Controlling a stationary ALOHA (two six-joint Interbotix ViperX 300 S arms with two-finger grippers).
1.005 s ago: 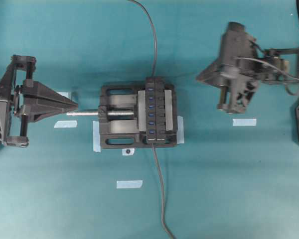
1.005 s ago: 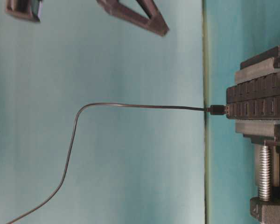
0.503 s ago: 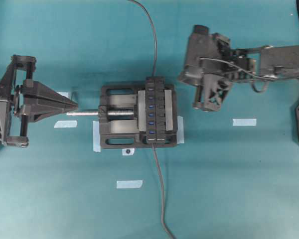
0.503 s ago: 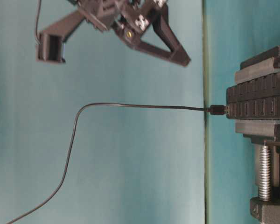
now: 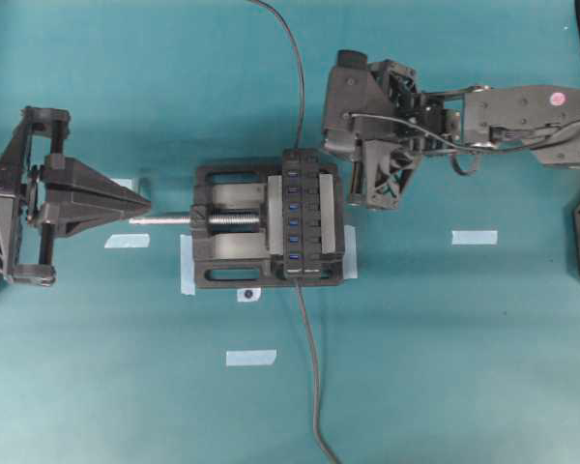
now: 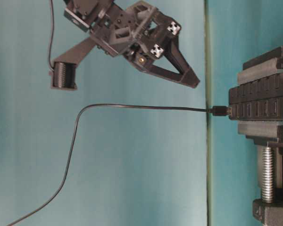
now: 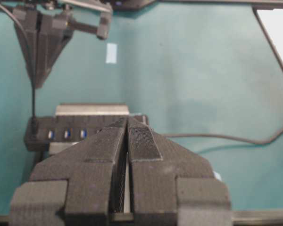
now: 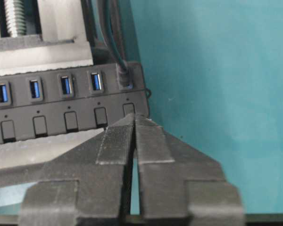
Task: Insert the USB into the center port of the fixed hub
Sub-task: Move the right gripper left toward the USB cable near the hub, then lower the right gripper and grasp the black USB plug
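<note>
The fixed hub [image 5: 305, 213] is a black strip clamped in a vise, with a row of blue slots. Its center port [image 5: 293, 207] is empty. The USB [image 5: 298, 155] sits plugged into the slot at the hub's far end, seen also as the USB [image 8: 124, 77] and the USB [image 6: 220, 111], its thin dark cable [image 5: 295, 58] running off the top. My right gripper [image 5: 329, 145] hovers beside that end, shut and empty; its tips [image 8: 134, 116] hang just over the hub's button row. My left gripper [image 5: 145, 205] is shut and empty, left of the vise.
The black vise [image 5: 227, 261] holds the hub, its silver screw [image 5: 169, 220] pointing at my left gripper. A thicker grey cord [image 5: 311, 367] leaves the hub's near end toward the front edge. Tape strips [image 5: 474, 237] mark the teal mat.
My right arm has swung left from the right side toward the hub's far end and come lower over the table. Left arm, hub and cables have not moved.
</note>
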